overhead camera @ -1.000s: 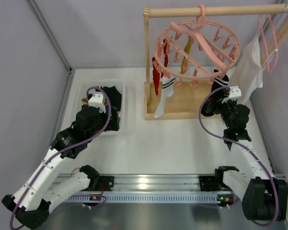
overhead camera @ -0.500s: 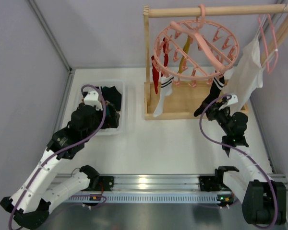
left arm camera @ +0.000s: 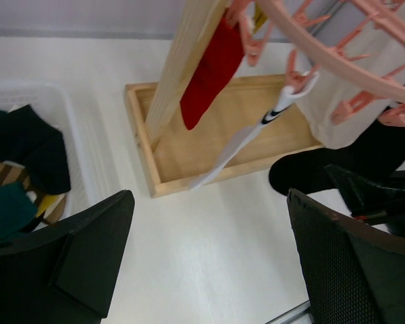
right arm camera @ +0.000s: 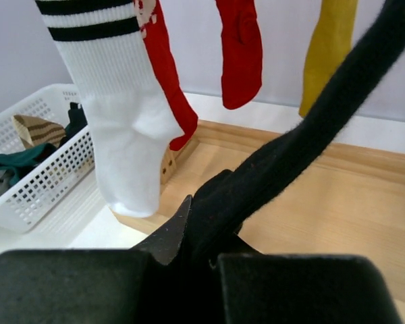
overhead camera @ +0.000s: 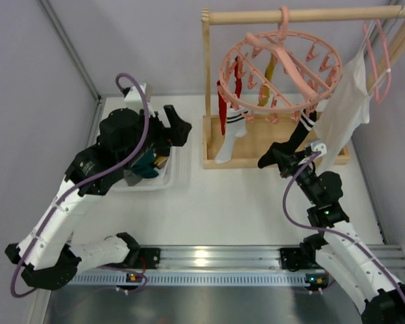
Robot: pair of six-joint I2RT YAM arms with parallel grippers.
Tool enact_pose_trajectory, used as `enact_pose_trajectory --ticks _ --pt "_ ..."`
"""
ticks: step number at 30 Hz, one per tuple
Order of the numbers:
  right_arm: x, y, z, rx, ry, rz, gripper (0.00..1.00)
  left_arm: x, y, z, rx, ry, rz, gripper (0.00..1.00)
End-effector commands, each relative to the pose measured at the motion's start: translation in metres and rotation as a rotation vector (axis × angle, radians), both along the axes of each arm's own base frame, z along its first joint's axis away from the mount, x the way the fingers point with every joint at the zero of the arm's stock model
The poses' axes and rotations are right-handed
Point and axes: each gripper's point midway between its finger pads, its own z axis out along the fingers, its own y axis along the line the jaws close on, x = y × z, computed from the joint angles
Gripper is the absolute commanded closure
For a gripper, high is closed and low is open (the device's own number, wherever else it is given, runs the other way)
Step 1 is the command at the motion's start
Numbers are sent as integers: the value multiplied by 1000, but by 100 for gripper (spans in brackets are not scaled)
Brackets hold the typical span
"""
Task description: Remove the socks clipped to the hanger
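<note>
Right gripper fingers pinched tight on lower end of black sock; sock taut, slanting up to clip on pink ring hanger. Left gripper jaws spread wide, holding nothing, raised between white basket and wooden rack. White striped sock, 2 red socks, mustard sock hang clipped to ring

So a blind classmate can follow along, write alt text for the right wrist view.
The right gripper is shut on a black sock that stretches diagonally to the top right. Behind it hang a white sock with black stripes, two red socks and a yellow sock over a wooden tray, with a white basket of socks at the left.
</note>
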Motion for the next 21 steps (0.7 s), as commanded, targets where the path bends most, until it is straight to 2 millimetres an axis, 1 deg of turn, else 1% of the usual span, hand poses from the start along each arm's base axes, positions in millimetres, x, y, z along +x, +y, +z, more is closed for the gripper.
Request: enact_pose_trajectory --ticks 1,2,3,4,5,6,7,8,9,10,11,12,13,14,15,16,17,18,19,20,21 --pt "-5 3 -4 23 37 -37 100 0 -25 48 -46 -100 -12 1" --pt "-5 3 -5 32 43 -44 100 -13 -47 54 -34 -115 -64 1" --pt "-10 9 -4 37 39 -26 100 -10 -58 62 -5 -141 -52 1" --pt "-11 10 -7 40 46 -25 100 -24 -78 65 3 -150 -102 1" --pt "-13 12 -7 50 49 -21 100 -27 -87 68 9 -158 -112 2" --pt "-15 15 -6 56 49 -18 100 -27 -99 72 25 -170 -122 1" --pt "-17 17 -8 66 61 -17 100 -32 -108 75 31 -179 -131 1" --pt "-18 19 -8 67 63 -12 100 -34 -112 87 14 -196 -133 1" --pt "-20 25 -11 61 70 7 100 -32 -126 81 42 -194 -142 1" --pt "-18 24 -11 60 75 -15 100 -38 -133 95 21 -214 -156 1" --pt "-18 26 -12 54 79 -17 100 -40 -141 97 29 -222 -162 1" --pt "-21 31 -13 54 83 -9 100 -37 -157 90 69 -225 -169 1" --pt "-21 32 -11 58 80 -12 100 -43 -165 91 77 -235 -174 1" --pt "-21 32 -9 64 79 -24 100 -43 -179 92 90 -244 -180 1" --pt "-25 38 -8 67 79 -5 100 -44 -185 92 94 -247 -184 1" --pt "-26 42 -6 72 75 5 100 -45 -189 100 78 -256 -183 2" --pt "-24 42 -7 74 77 -12 100 -43 -194 98 83 -256 -181 1" --pt "-27 49 -6 72 81 0 100 -39 -204 91 104 -252 -178 2" --pt "-25 49 -6 68 85 -27 100 -38 -205 97 93 -259 -170 1" --pt "-27 57 -11 48 103 -10 100 -35 -214 90 109 -255 -171 1" --pt "-28 61 -8 47 98 -7 100 -34 -217 90 108 -255 -171 1"
